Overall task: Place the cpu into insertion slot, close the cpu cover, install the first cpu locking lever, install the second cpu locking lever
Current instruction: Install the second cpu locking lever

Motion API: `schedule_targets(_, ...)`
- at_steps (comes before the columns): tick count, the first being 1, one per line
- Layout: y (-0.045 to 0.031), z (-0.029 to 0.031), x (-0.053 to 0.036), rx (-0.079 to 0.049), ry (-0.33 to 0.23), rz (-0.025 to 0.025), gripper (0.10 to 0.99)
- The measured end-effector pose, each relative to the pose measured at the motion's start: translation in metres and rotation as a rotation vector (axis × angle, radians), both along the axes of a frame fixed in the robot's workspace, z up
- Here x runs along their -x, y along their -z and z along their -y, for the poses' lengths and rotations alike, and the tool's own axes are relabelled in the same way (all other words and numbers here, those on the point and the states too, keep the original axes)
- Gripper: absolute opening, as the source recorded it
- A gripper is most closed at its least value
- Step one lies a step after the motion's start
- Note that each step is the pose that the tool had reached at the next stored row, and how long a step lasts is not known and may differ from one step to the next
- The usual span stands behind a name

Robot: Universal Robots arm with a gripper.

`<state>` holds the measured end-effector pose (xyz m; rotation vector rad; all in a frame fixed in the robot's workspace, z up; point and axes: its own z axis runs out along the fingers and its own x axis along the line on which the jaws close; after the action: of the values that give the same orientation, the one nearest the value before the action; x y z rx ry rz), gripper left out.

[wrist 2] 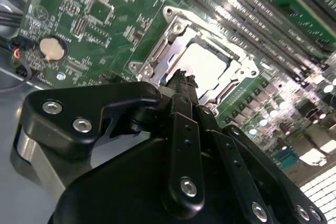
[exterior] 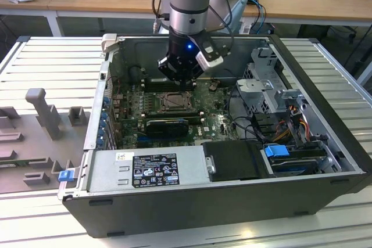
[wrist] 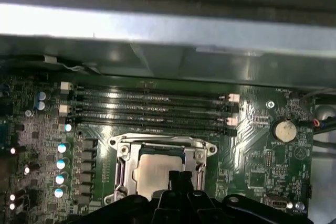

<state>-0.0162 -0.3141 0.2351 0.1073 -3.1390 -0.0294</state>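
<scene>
The cpu (wrist 2: 210, 66) (wrist: 155, 170) lies flat in the insertion slot (exterior: 174, 103) on the green motherboard, its pale metal top showing. The cpu cover (wrist 2: 157, 51) (wrist: 157, 147) lies down around the chip as a metal frame, with the chip seen through its window. My gripper (exterior: 181, 85) (wrist 2: 181, 80) (wrist: 180, 176) hangs just above the socket's edge, its black fingers pressed together and shut with nothing between them. In both wrist views the fingertips hide part of the chip's near edge. I cannot tell how the locking levers stand.
Long black memory slots (wrist: 152, 108) run beside the socket, and a coin battery (wrist: 285, 129) sits on the board. A black expansion card (exterior: 165, 126), the power supply (exterior: 151, 169) and a drive cage (exterior: 267, 79) crowd the open case. Grey fixtures (exterior: 40, 108) stand at the exterior view's left.
</scene>
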Motion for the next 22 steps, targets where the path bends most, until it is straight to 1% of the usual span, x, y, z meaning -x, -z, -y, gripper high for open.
schedule_targets(1, 0.0002, 0.0033, 0.0000, 0.000, 0.000, -0.0004, 0.106)
schedule_targets(3, 0.0007, 0.0124, 0.0000, 0.000, 0.000, -0.0009, 0.106)
schedule_targets(4, 0.0009, 0.0137, 0.0000, 0.000, 0.000, -0.0020, 0.106)
schedule_targets(5, 0.0013, 0.0162, 0.0000, -0.001, 0.000, -0.0045, 0.106)
schedule_targets(6, 0.0020, 0.0204, 0.0000, -0.001, 0.000, -0.0089, 0.106)
schedule_targets(7, 0.0025, 0.0244, 0.0000, -0.002, 0.000, -0.0112, 0.106)
schedule_targets(10, 0.0026, 0.0316, 0.0000, -0.002, 0.000, -0.0115, 0.106)
schedule_targets(12, 0.0023, 0.0348, 0.0001, -0.002, 0.000, -0.0115, 0.106)
schedule_targets(14, 0.0006, 0.0359, 0.0000, -0.002, 0.000, -0.0114, 0.106)
schedule_targets(16, -0.0001, 0.0384, 0.0000, -0.003, 0.000, -0.0115, 0.106)
schedule_targets(18, 0.0000, 0.0430, 0.0000, -0.003, 0.000, -0.0114, 0.106)
schedule_targets(22, -0.0001, 0.0503, 0.0000, -0.003, 0.000, -0.0113, 0.106)
